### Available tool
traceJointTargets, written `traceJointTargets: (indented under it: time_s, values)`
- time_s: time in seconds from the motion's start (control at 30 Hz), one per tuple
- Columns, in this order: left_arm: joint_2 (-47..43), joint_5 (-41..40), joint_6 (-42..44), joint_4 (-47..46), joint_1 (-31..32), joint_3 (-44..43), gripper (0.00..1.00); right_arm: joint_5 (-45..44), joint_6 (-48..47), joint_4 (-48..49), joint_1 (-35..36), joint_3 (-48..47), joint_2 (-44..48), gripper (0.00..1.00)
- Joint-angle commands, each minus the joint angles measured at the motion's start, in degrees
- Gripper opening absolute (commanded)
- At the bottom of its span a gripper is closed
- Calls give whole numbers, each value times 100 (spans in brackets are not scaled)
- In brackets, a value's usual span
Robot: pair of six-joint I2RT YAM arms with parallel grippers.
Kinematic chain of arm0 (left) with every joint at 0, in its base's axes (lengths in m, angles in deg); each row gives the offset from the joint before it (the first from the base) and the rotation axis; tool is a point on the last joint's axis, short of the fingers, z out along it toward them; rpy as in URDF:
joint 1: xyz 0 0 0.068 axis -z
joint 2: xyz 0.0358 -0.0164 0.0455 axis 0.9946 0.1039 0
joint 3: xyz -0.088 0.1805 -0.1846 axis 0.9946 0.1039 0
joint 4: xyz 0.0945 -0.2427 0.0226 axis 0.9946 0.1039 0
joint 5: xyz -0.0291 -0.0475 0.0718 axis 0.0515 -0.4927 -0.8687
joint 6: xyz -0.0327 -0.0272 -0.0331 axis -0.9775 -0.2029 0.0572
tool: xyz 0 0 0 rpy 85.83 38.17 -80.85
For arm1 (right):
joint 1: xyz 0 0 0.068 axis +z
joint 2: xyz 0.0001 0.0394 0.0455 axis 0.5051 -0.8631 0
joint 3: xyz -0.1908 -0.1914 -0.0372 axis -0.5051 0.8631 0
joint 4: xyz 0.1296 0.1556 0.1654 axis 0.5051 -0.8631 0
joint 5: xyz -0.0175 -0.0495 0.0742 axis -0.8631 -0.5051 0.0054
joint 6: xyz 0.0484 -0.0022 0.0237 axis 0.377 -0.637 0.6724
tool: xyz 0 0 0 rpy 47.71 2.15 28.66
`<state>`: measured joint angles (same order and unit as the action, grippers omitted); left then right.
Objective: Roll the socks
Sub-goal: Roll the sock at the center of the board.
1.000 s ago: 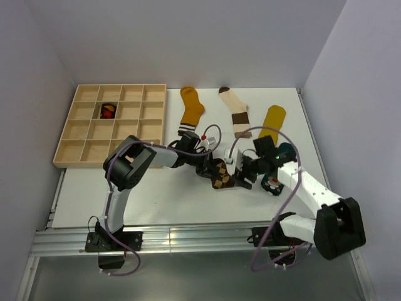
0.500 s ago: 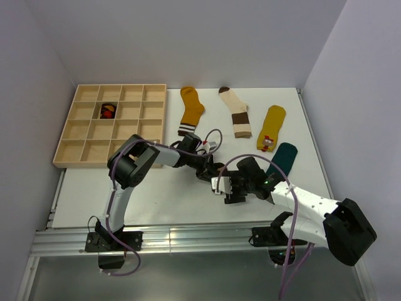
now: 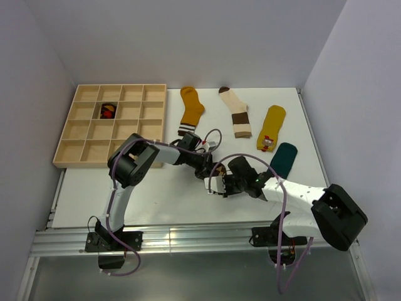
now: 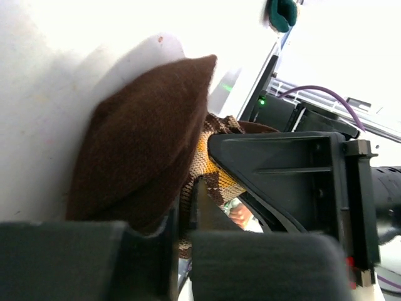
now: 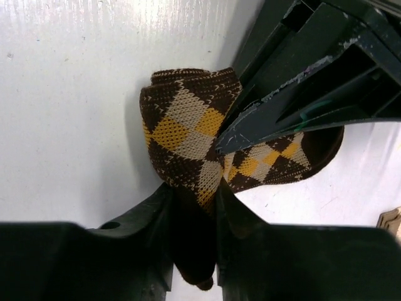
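A brown and orange argyle sock point(image 5: 188, 132) lies partly rolled at the table's middle, nearly hidden in the top view point(image 3: 220, 168) between both grippers. My left gripper point(image 4: 185, 210) is shut on its argyle middle. From the opposite side my right gripper point(image 5: 194, 207) is shut on the rolled fold. The left fingers point(image 5: 282, 106) cross over the sock in the right wrist view. Flat at the back lie a mustard sock point(image 3: 190, 110), a cream banded sock point(image 3: 237, 114), a yellow sock point(image 3: 271, 127) and a teal sock point(image 3: 283, 159).
A wooden compartment tray point(image 3: 88, 147) stands at the back left, with one rolled sock point(image 3: 108, 111) in an upper cell. The right gripper shows at the right of the left wrist view. Grey walls close in the table on three sides.
My right gripper swung left from beside the teal sock to the argyle sock and closed on its fold. The left gripper stayed shut on the sock.
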<state>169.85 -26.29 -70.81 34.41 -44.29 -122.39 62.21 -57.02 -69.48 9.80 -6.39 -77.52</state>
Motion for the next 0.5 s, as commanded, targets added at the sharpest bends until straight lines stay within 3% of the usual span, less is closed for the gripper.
traceJointTargets:
  time_s: [0.0, 0.1, 0.13, 0.17, 0.3, 0.47]
  values:
    - [-65, -854, 585, 636, 86, -4, 11, -101, -26, -493, 11, -359, -264, 21]
    - [-539, -1242, 630, 505, 60, 74, 27, 92, 18, -1328, -41, -728, -422, 21]
    - [-689, -1374, 578, 269, 25, 222, 36, 144, 18, -1541, -85, -938, -492, 21]
    - [-838, -1436, 508, -159, 7, 345, 40, 267, 27, -1743, -103, -1027, -519, 21]
    - [-1716, -1892, 148, -1155, -107, 1082, 45, 513, -26, -2490, -348, -1370, -694, 20]
    - [-2666, -3155, -380, -2227, -213, 2138, 46, 1137, -201, -3334, -848, -2151, -1335, 20]
